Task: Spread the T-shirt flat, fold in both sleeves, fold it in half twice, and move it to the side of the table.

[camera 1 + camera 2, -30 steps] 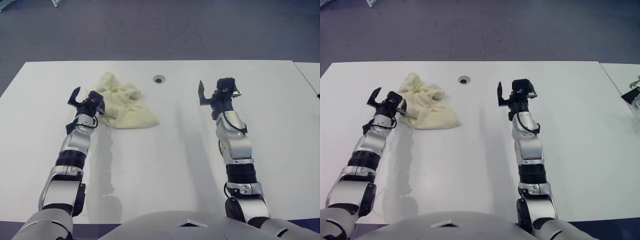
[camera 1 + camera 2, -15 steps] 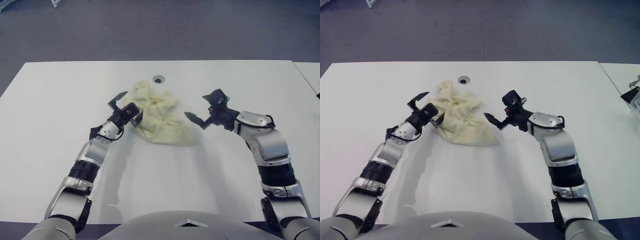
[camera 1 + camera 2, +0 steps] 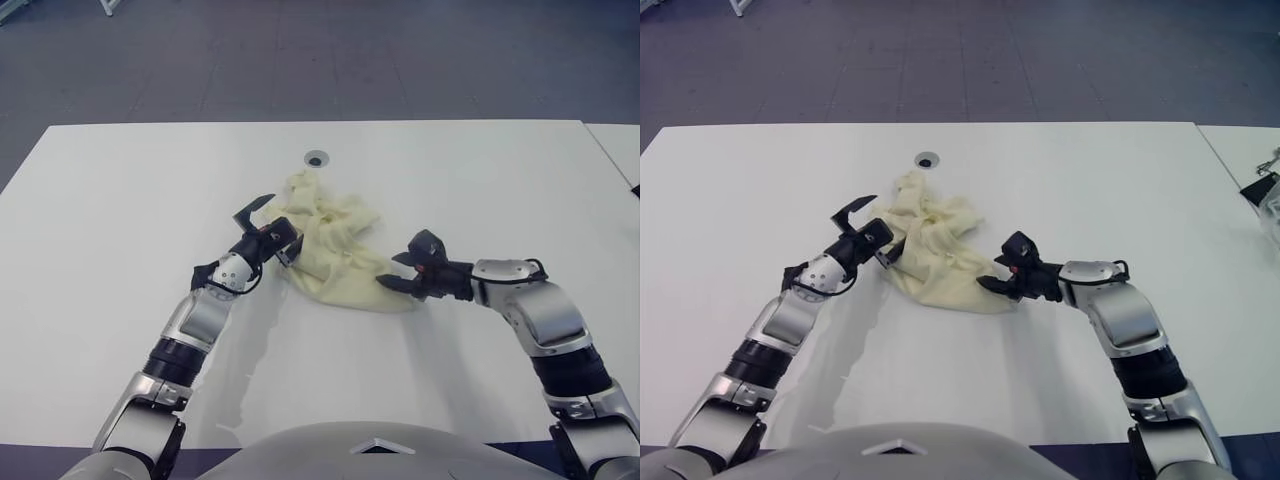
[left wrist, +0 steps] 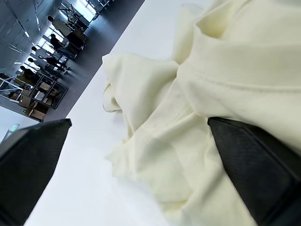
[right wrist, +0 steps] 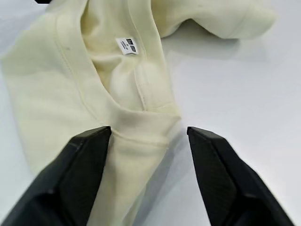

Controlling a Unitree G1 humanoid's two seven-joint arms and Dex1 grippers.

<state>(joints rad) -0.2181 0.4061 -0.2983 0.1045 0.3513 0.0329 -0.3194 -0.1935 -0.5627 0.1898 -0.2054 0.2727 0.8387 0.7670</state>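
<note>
Grippers flank the pale yellow T-shirt [image 3: 335, 240], which lies bunched and wrinkled in the middle of the white table [image 3: 120, 200]. Nearest to me, the right gripper [image 3: 392, 271] sits low at the shirt's near right corner. Its two fingers are apart and straddle the cloth's edge by the neckline, where a small white label [image 5: 126, 45] shows. A little farther off, at the shirt's left edge, the left gripper [image 3: 272, 230] has its fingers spread wide, one lifted above the table and the other down against the fabric. Just beyond the shirt, a small round grommet [image 3: 316, 159] is set in the tabletop.
</note>
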